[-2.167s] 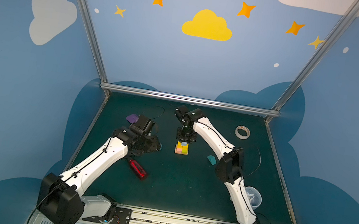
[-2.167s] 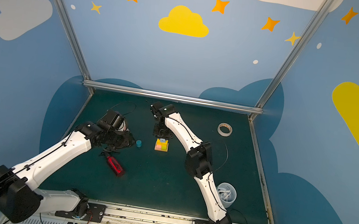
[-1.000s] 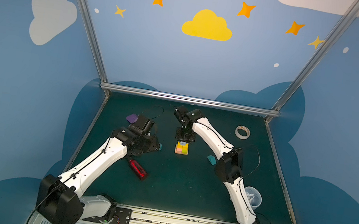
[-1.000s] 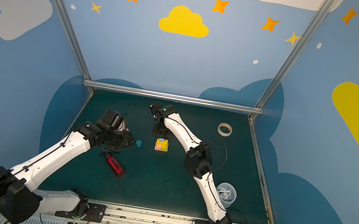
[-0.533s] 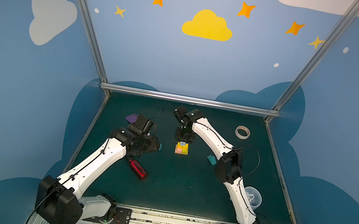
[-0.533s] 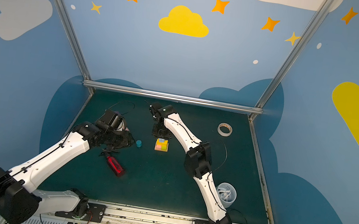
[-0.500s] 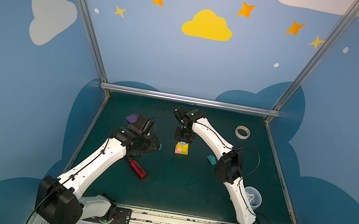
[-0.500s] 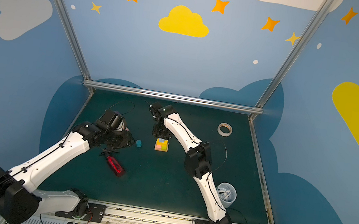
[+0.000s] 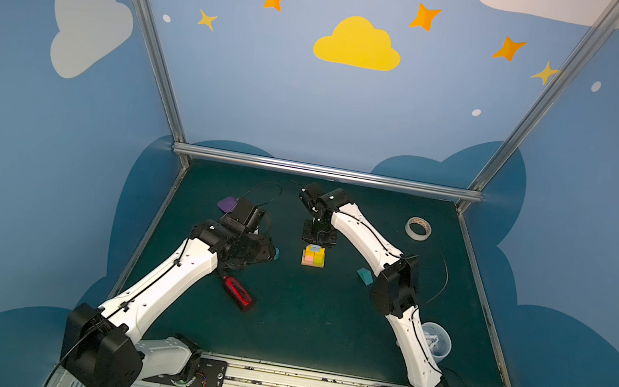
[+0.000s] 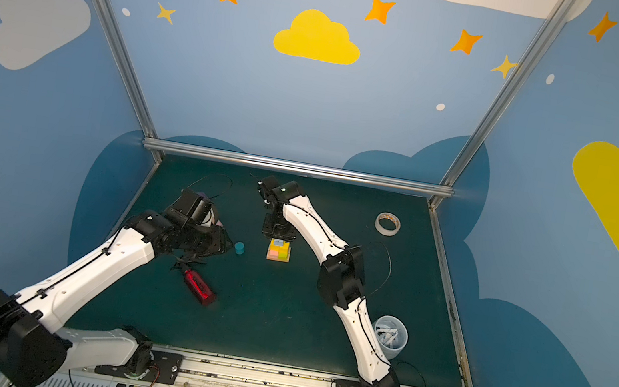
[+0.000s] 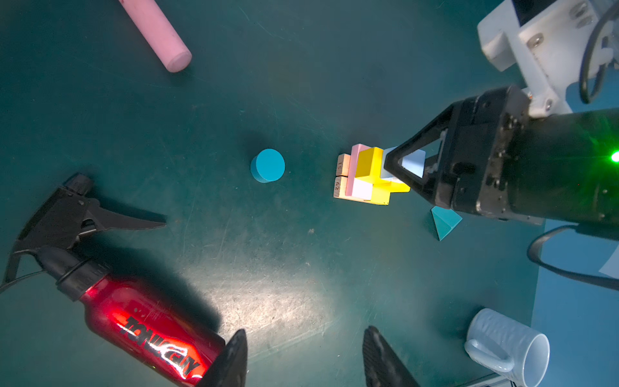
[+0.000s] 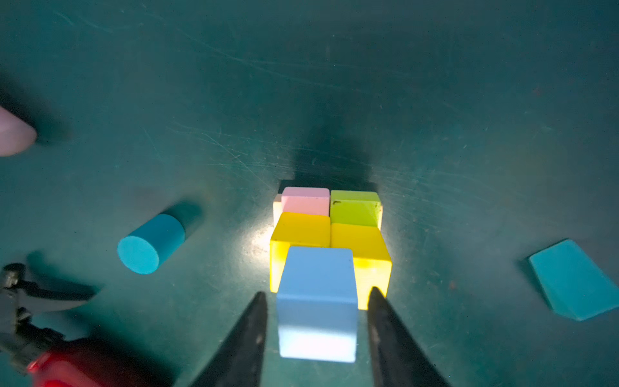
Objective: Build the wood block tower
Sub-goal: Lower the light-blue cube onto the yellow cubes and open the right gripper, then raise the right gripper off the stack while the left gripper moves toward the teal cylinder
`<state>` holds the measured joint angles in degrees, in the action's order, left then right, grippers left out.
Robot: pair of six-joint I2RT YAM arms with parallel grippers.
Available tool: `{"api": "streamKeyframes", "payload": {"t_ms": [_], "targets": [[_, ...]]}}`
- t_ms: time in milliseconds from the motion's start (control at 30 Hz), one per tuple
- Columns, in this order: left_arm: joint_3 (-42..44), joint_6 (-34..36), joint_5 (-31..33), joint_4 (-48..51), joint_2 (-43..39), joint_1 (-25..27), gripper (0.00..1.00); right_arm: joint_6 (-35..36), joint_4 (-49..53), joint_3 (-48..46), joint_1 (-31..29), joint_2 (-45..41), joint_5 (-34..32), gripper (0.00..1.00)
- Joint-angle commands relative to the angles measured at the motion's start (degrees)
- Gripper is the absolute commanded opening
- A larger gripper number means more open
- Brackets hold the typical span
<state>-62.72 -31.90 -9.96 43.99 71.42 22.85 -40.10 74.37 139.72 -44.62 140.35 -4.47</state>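
Note:
The tower (image 9: 314, 256) (image 10: 278, 250) stands mid-mat: tan bars (image 11: 340, 174) at the bottom, then a pink slab (image 12: 305, 200) and a lime slab (image 12: 355, 207), two yellow cubes (image 12: 301, 231), and a pale-blue cube (image 12: 316, 301) on top. My right gripper (image 12: 316, 293) (image 9: 317, 242) hangs over it, open. Its fingers flank the pale-blue cube with a gap on each side. A teal cylinder (image 12: 150, 243) (image 10: 239, 248) stands left of the tower. The teal house-shape (image 12: 572, 279) (image 9: 364, 275) lies to its right. My left gripper (image 11: 305, 335) is open and empty above the mat, beside the cylinder.
A red spray bottle (image 9: 237, 292) (image 11: 144, 321) lies under the left arm. The purple spatula (image 9: 227, 203) with its pink handle (image 11: 155, 33) is at the back left. A tape roll (image 9: 418, 228) lies back right, and a pale cup (image 9: 434, 343) stands front right.
The right gripper's jaws have spread apart from the pale-blue cube, which rests on the yellow cubes. The left arm has barely shifted.

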Motion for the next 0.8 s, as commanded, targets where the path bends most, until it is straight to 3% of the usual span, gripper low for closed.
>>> {"api": "streamKeyframes", "payload": {"t_ms": [0,267,467,600,767], "targets": [[-0.30,0.52,-0.06,1.43,-0.27,-0.35,0.56,-0.34,0.61,1.09,-0.24,-0.62,-1.85,0.59],[-0.65,0.92,0.01,1.58,0.89,-0.34,0.58,0.64,0.03,0.35,-0.20,-5.94,-2.86,0.78],[-2.40,2.40,0.64,2.52,4.24,-0.33,0.61,2.47,-2.25,-2.54,0.26,-13.45,-3.34,0.80],[-5.47,3.13,0.54,4.18,8.64,-0.28,0.63,3.90,-6.40,-10.72,1.34,-20.93,-2.48,0.81],[-9.56,3.27,2.73,6.85,15.30,-0.09,0.65,5.82,-15.62,-27.57,3.73,-32.53,0.76,0.81]]}}
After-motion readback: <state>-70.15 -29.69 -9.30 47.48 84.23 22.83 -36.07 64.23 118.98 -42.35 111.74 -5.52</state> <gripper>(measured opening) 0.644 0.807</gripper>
